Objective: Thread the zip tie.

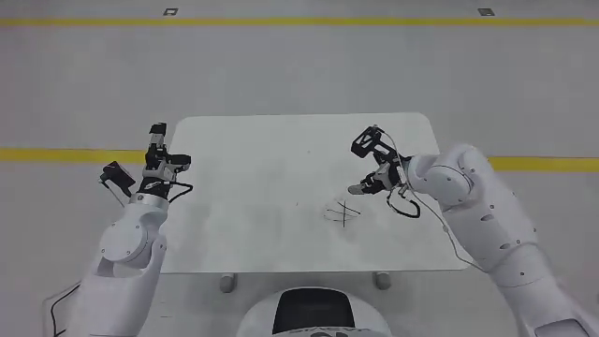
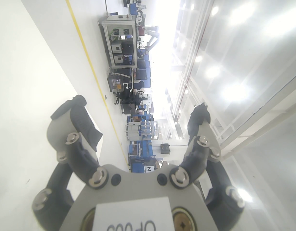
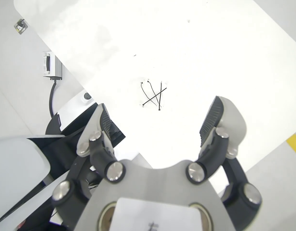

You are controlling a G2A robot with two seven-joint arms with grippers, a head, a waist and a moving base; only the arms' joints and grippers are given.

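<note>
Top view: thin black zip ties (image 1: pixel 343 212) crossed on smooth table (image 1: pixel 262 178) (left gripper (image 2: pixel 138 104), right gripper (image 3: pixel 160 104) agape).

Cut-off print is noted on a white label (image 2: pixel 132 214) on the left hand (image 2: pixel 138 104) and a second label (image 3: pixel 154 214) on the right hand (image 3: pixel 160 108); none is readable whole.

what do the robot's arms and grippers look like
Both arms are smooth, rounded white shells: left arm, right arm. A thin black cable loops at the right wrist. The left gripper and right gripper match: a grey metal plate with a white printed label, black links, silver bolts, and two fingers with ribbed black pads.
</note>
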